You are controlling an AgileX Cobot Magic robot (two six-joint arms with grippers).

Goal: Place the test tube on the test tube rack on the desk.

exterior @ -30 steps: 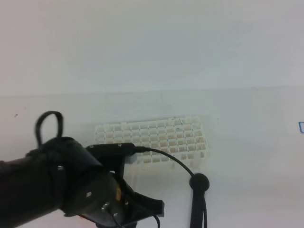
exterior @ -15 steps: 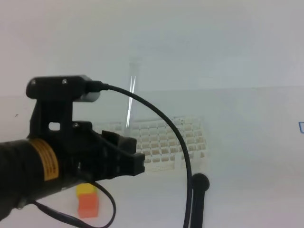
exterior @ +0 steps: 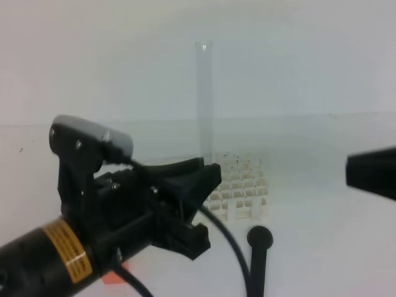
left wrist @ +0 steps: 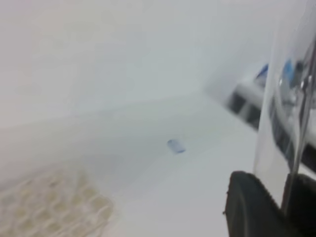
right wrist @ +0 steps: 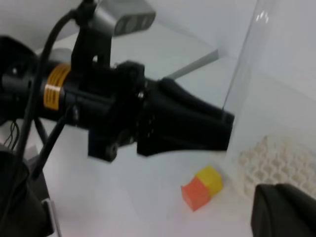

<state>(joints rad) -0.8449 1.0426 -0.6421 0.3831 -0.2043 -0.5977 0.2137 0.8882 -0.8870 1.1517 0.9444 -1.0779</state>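
Over on the left, the left hand (exterior: 201, 176) is clamped on the lower end of the test tube (exterior: 203, 99), which stands upright in the air above the near-left part of the rack (exterior: 244, 192). The rack sits on the white worktop (exterior: 322, 247), partly hidden behind that arm. Just in front of the rack a black round-headed stick (exterior: 259, 238) pokes up, and the right wrist view shows a yellow-and-orange block (right wrist: 202, 187) to the rack's left. Off to the rack's right, the right hand (exterior: 371, 173) edges into frame, only a dark end showing, so I cannot tell how its fingers stand. The danger, I'd judge: the tube is clear and slim, the holes small, so a slight tilt could catch a rim, tip the rack or slip the grip.
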